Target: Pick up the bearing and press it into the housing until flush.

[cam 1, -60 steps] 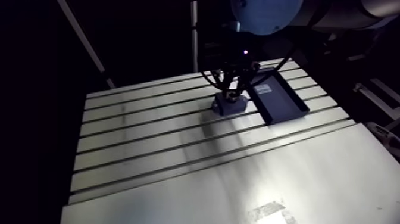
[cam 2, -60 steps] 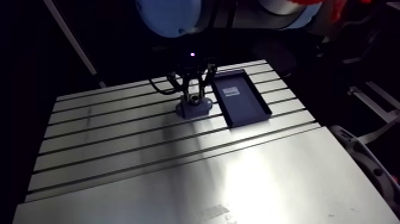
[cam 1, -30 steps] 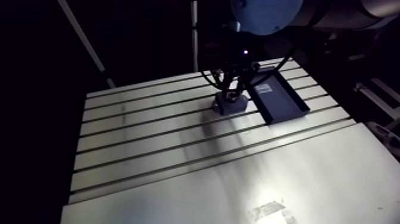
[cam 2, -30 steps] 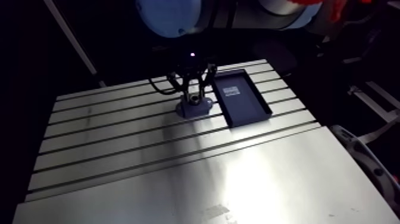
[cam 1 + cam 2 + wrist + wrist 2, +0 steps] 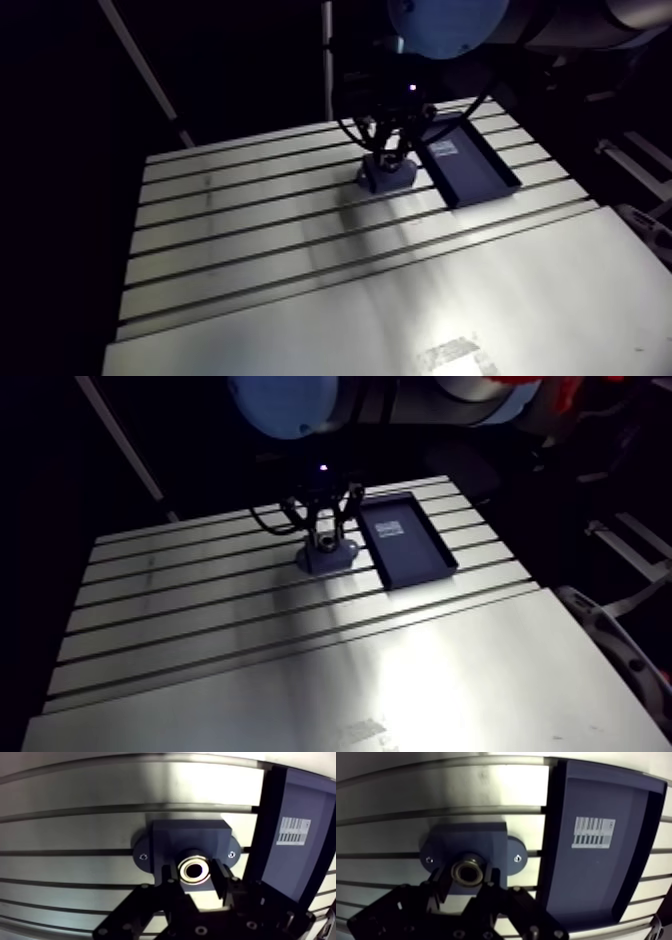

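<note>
In the wrist view a dark grey housing [image 5: 190, 837] is screwed to the slotted table by two round ears. A shiny ring-shaped bearing [image 5: 195, 869] sits at the housing's bore and stands a little proud of its top face. My gripper [image 5: 195, 875] is right over it, with one black finger [image 5: 169, 877] on each side pressed against the ring. In the arm view the gripper [image 5: 390, 152] comes straight down onto the housing [image 5: 388, 176] near the table's far edge.
A dark rectangular tray [image 5: 596, 837] with a barcode label lies right beside the housing, tilted across the slots. The slotted aluminium table [image 5: 300, 250] stretches wide toward the near side, with a patch of tape [image 5: 455, 355] near its front edge.
</note>
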Robot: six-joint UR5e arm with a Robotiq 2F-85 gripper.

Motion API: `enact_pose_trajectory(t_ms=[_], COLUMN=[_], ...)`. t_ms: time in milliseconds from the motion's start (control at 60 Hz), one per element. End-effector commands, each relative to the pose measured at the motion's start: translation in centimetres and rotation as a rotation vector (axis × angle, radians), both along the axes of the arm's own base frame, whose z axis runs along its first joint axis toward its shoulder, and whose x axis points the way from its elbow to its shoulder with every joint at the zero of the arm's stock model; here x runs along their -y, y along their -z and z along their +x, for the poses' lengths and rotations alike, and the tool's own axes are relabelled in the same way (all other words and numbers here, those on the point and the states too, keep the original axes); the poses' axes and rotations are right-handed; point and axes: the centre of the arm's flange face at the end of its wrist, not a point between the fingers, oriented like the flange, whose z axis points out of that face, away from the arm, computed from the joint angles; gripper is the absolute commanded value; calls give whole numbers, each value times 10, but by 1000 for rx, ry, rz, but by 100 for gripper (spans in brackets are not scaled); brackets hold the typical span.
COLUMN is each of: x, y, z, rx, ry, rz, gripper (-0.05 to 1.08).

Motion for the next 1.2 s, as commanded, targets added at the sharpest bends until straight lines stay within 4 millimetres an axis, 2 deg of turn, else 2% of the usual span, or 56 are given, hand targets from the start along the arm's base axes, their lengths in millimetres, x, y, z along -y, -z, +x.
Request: enact_pose_trajectory(t_ms=[17, 1200], x=[0, 0], y=[0, 0], z=[0, 0], rx=[0, 0], ry=[-1, -2], rz=[1, 0], gripper=[65, 65])
